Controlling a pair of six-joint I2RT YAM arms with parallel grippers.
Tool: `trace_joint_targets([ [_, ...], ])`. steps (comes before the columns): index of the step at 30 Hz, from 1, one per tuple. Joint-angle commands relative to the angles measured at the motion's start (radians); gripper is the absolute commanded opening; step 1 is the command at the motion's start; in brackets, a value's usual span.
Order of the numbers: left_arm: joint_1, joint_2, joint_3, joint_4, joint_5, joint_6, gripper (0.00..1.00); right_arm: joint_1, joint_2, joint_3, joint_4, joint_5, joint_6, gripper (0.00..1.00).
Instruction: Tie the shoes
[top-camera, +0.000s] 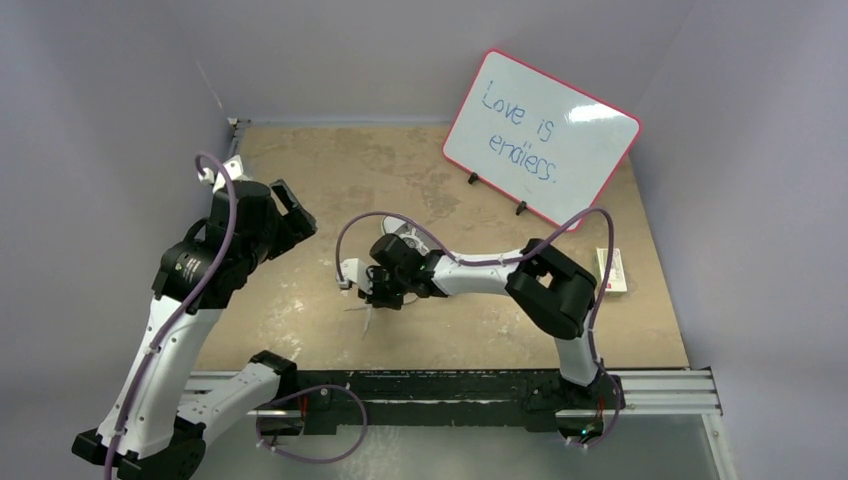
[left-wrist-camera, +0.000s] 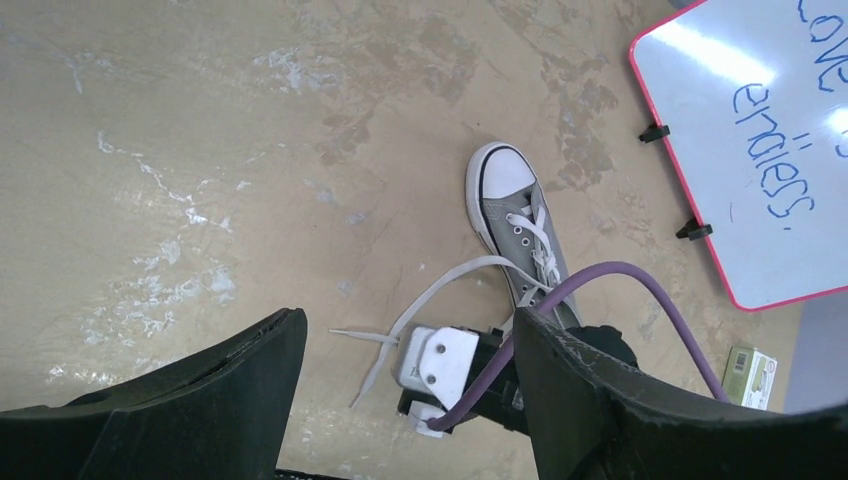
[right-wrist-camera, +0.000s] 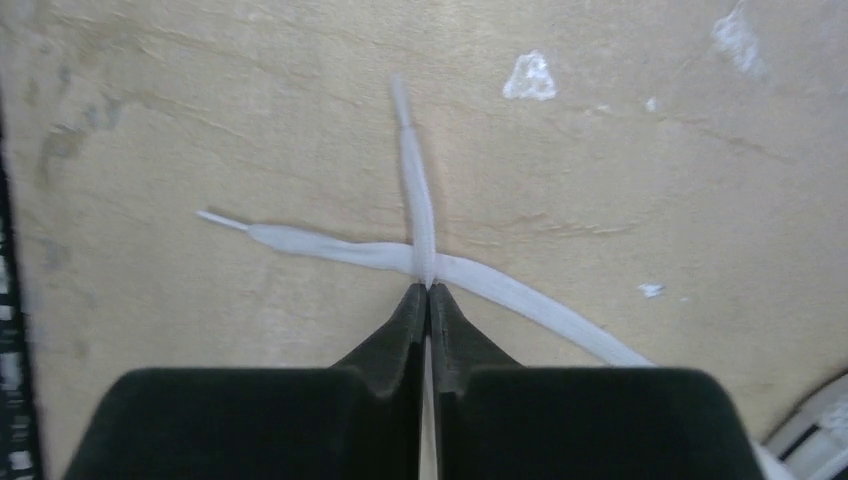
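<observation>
In the left wrist view a small grey sneaker (left-wrist-camera: 515, 225) with a white toe cap lies on the tan table, toe pointing away. Its white laces (left-wrist-camera: 440, 290) trail loose toward the near side. In the top view my right arm hides most of the shoe (top-camera: 405, 232). My right gripper (right-wrist-camera: 428, 290) is low over the table, shut on one white lace (right-wrist-camera: 412, 170) just where it crosses the other lace (right-wrist-camera: 320, 243). My left gripper (top-camera: 290, 215) hovers high at the left, open and holding nothing, its black fingers (left-wrist-camera: 200, 400) wide apart.
A pink-edged whiteboard (top-camera: 540, 135) with blue writing stands propped at the back right. A small box (top-camera: 612, 270) lies near the right edge. Grey walls close in the table on three sides. A metal rail (top-camera: 450, 390) runs along the near edge.
</observation>
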Motion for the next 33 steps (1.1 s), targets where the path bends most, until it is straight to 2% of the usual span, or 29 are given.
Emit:
trace_joint_targets([
  [1,0.004,0.006,0.043,0.009,-0.012,0.027,0.76,0.0,-0.11,0.044,-0.121,0.045,0.145,0.0],
  [5,0.004,0.028,-0.025,0.051,-0.013,0.05,0.82,-0.066,-0.345,-0.055,-0.042,0.048,0.427,0.0],
  [9,0.004,0.079,-0.092,0.145,0.035,0.055,0.84,-0.194,-0.489,-0.148,0.085,-0.046,0.729,0.0],
  [11,0.004,0.087,-0.155,0.252,0.099,0.055,0.84,-0.262,-0.549,-0.173,0.146,-0.128,0.821,0.0],
  [15,0.004,0.067,-0.362,0.615,0.329,0.086,0.8,-0.33,-0.612,-0.24,0.304,-0.201,0.957,0.0],
  [18,0.004,0.073,-0.568,0.942,0.498,0.145,0.67,-0.389,-0.596,-0.265,0.375,-0.298,1.018,0.0],
  [21,0.003,0.135,-0.722,1.302,0.579,0.187,0.65,-0.438,-0.588,-0.258,0.386,-0.348,1.068,0.0],
  [23,-0.023,0.2,-0.73,1.353,0.607,0.308,0.63,-0.459,-0.593,-0.255,0.367,-0.342,1.061,0.0],
  [27,-0.102,0.341,-0.722,1.308,0.598,0.674,0.62,-0.492,-0.594,-0.259,0.343,-0.365,1.047,0.0],
  [29,-0.111,0.421,-0.727,1.333,0.553,0.745,0.63,-0.498,-0.594,-0.262,0.34,-0.364,1.047,0.0],
  [33,-0.121,0.554,-0.733,1.473,0.547,0.797,0.64,-0.503,-0.577,-0.242,0.323,-0.387,1.043,0.0],
])
